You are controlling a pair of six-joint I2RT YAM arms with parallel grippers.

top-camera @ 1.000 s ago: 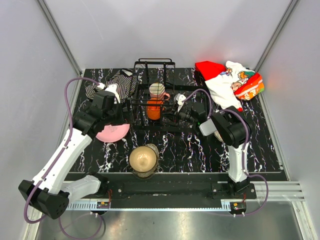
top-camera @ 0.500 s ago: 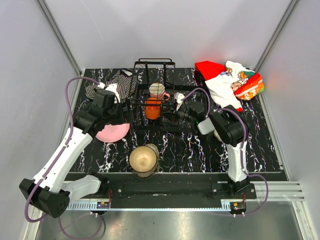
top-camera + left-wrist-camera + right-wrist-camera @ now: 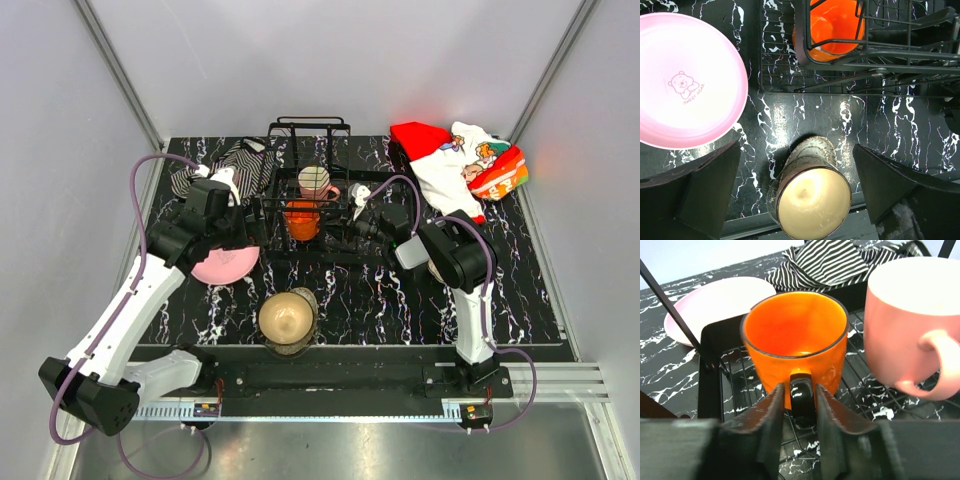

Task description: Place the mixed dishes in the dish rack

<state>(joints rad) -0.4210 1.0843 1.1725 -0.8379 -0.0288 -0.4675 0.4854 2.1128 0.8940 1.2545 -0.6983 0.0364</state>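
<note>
The small orange cup [image 3: 795, 340] stands upright on the floor of the black wire dish rack [image 3: 710, 385], next to the cream-pink mug [image 3: 910, 320]. My right gripper [image 3: 800, 390] straddles the cup's black handle, open, with a thin gap on each side. From above, the cup [image 3: 302, 218] and the mug [image 3: 315, 183] sit inside the rack [image 3: 310, 130]. My left gripper [image 3: 796, 145] hangs wide open, high over the table, holding nothing. Below it are the brownish bowl [image 3: 812, 205] and the pink round plate [image 3: 687, 85].
A striped black-white cloth [image 3: 225, 165] lies left of the rack. A red-white printed cloth [image 3: 455, 160] is bunched at the back right. The bowl [image 3: 287, 318] sits near the table's front edge, and the plate [image 3: 225, 266] lies under the left arm.
The right jaws have come slightly off the orange cup's handle, and the cup has shifted a little left in the rack. The left arm has barely moved.
</note>
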